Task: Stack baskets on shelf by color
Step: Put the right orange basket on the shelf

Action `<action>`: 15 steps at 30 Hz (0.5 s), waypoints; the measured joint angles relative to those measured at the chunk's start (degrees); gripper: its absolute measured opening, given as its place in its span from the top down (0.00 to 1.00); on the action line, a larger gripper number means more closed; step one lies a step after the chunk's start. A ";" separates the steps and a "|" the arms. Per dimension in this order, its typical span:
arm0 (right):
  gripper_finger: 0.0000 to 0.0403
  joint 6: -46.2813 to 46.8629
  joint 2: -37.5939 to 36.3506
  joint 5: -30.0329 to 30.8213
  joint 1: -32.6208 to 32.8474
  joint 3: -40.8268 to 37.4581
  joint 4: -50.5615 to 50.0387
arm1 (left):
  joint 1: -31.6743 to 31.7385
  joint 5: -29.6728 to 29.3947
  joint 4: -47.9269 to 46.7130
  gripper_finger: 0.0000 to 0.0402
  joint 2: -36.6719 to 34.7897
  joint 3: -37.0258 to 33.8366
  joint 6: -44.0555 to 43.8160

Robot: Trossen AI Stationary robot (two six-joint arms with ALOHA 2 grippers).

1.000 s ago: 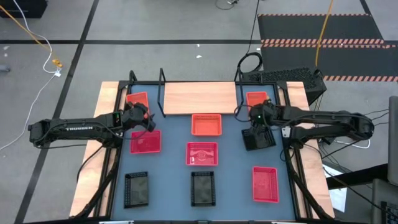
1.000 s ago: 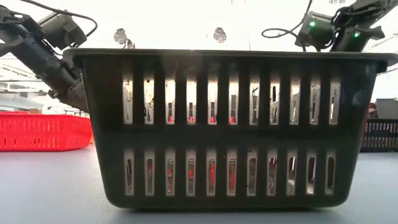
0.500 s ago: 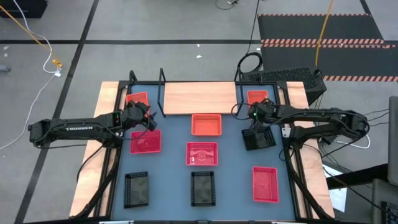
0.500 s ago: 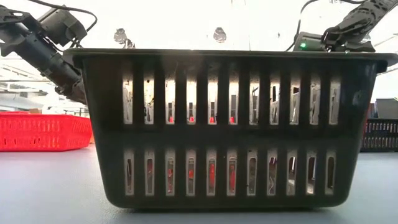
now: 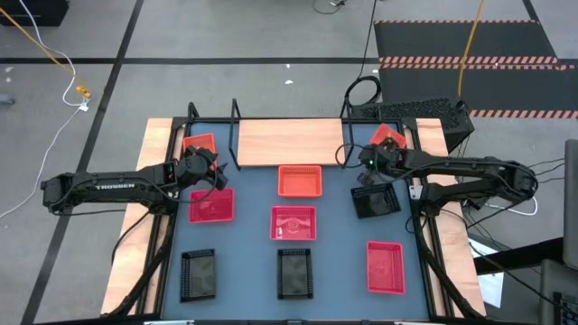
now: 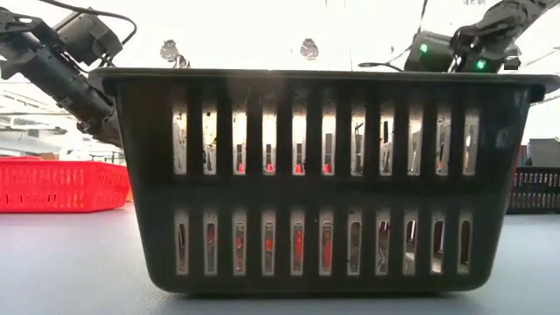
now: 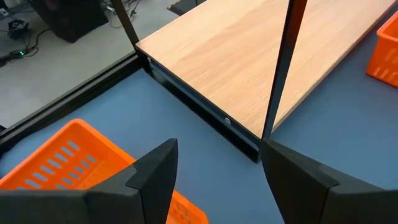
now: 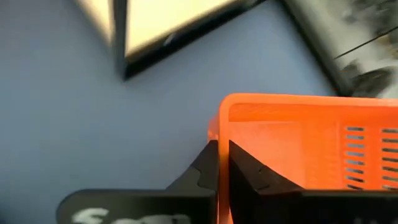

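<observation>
My right gripper [image 5: 376,153] is shut on an orange basket [image 5: 388,137] at the table's far right, beside the shelf's [image 5: 289,142] right end. My left gripper [image 5: 206,168] hovers open just near of another orange basket [image 5: 200,144], which rests at the shelf's left end. In the left wrist view that basket [image 7: 62,171] lies beside the open fingers. A third orange basket [image 5: 300,181] sits in front of the shelf. Pinkish-red baskets [image 5: 211,206] [image 5: 293,223] [image 5: 385,267] and black baskets [image 5: 199,273] [image 5: 293,273] [image 5: 375,200] stand flat on the blue tabletop. My right gripper pinches the orange basket's side wall [image 8: 219,127] at its rim, close to a corner, one finger inside the basket and one outside. The fingers come from the table's near side, slanting down. The basket sits askew to the shelf; whether it is clear of the table I cannot tell.
The shelf's black wire posts [image 7: 283,68] rise at the board's edge. A black basket [image 6: 324,175] fills the low view close to the camera, with a red one [image 6: 57,184] behind it on the left. Wooden strips edge the table on both sides.
My right gripper has gone toward the table's far edge, from over the black basket to the orange basket, and has shut on its wall. The orange basket has turned askew from its square position beside the shelf.
</observation>
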 joint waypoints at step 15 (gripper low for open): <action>1.00 -11.95 1.37 11.62 8.28 28.49 -6.74 | 0.07 -0.02 0.53 0.42 -0.02 0.00 -1.27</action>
